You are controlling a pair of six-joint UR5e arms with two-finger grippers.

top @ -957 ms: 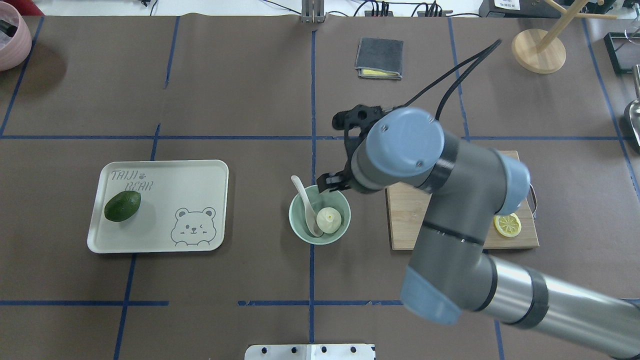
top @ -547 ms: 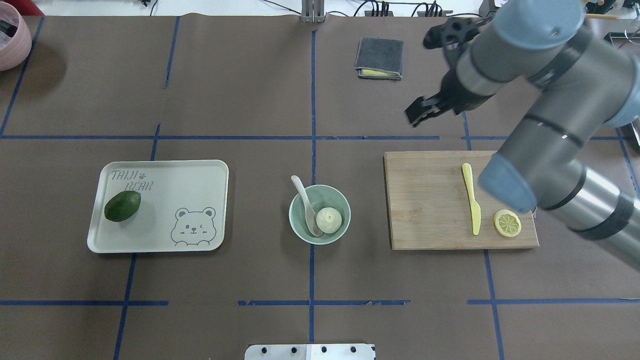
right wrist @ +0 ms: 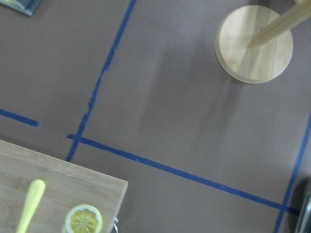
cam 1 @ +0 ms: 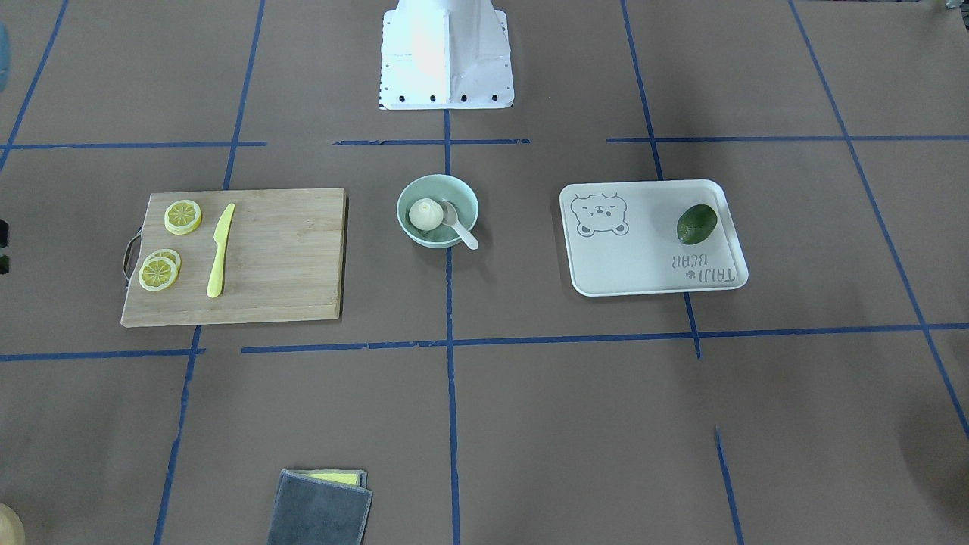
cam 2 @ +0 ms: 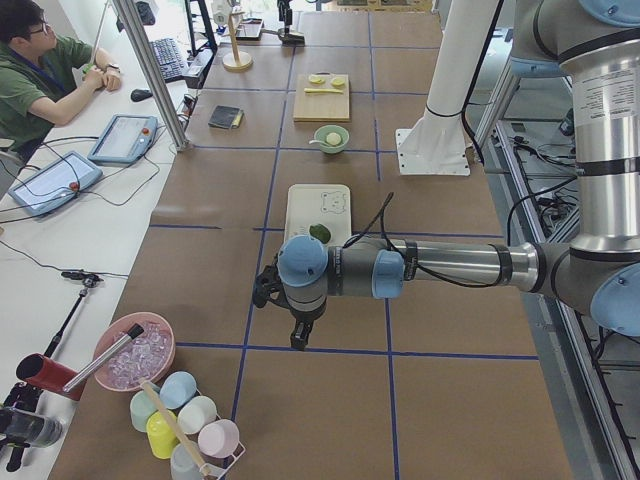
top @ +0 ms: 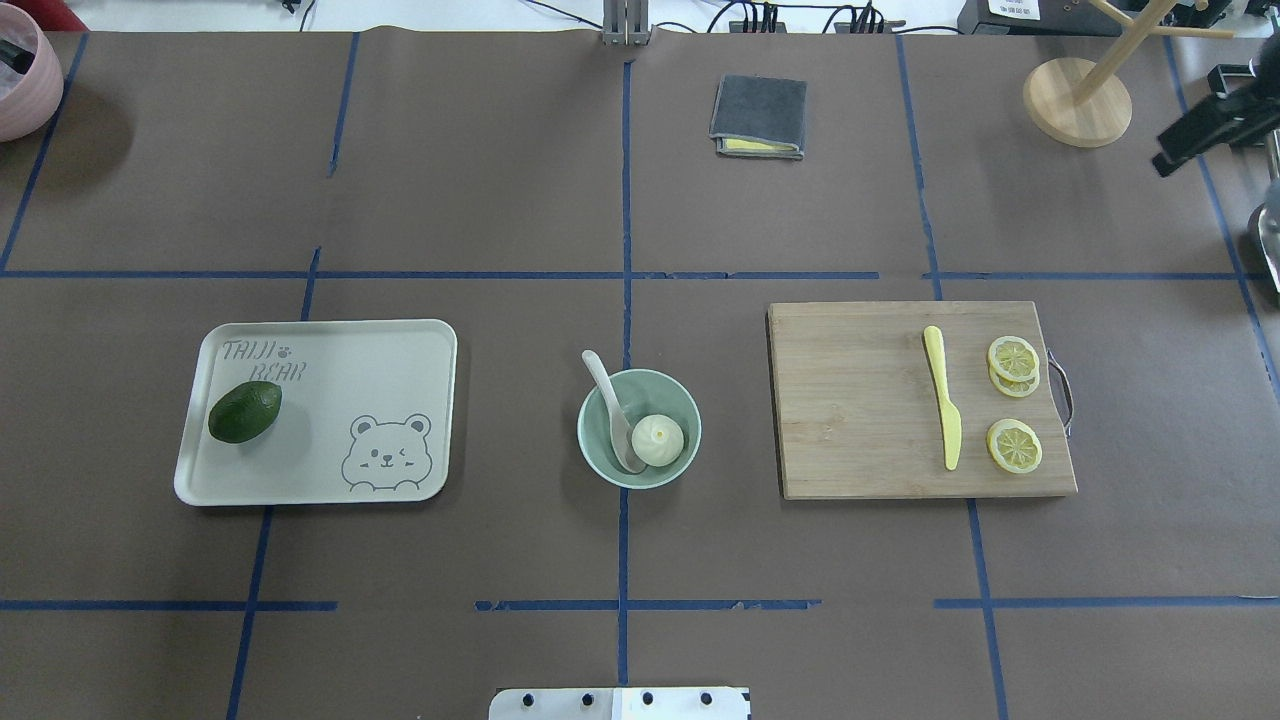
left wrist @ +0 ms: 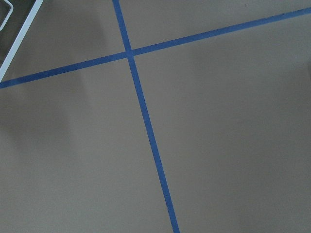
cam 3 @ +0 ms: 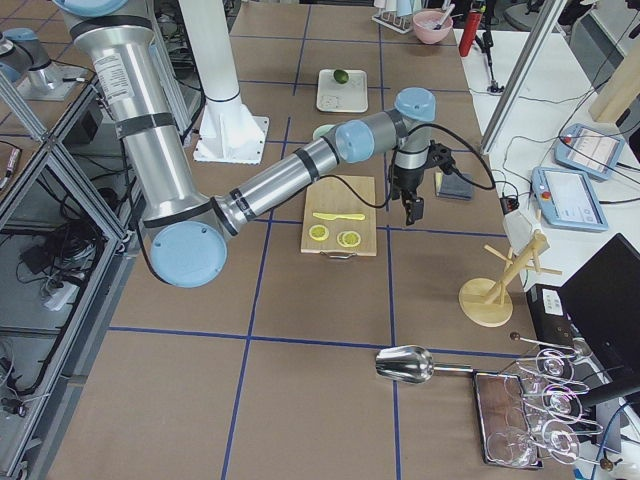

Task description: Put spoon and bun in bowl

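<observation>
The pale mint-green bowl stands at the table's middle, also in the front-facing view. The white pleated bun lies inside it, on its right. The off-white spoon rests with its scoop in the bowl and its handle leaning over the far-left rim. My right gripper shows only as a dark tip at the overhead view's far right edge, far from the bowl; it is open. My left gripper shows only in the exterior left view, over bare table beyond the tray; it is open.
A bear-print tray with a dark green avocado lies left of the bowl. A wooden cutting board with a yellow knife and lemon slices lies right. A grey cloth and wooden stand sit at the back.
My right arm has drawn back from just above the bowl, up and away to the table's far right. The spoon and bun have stayed in the bowl.
</observation>
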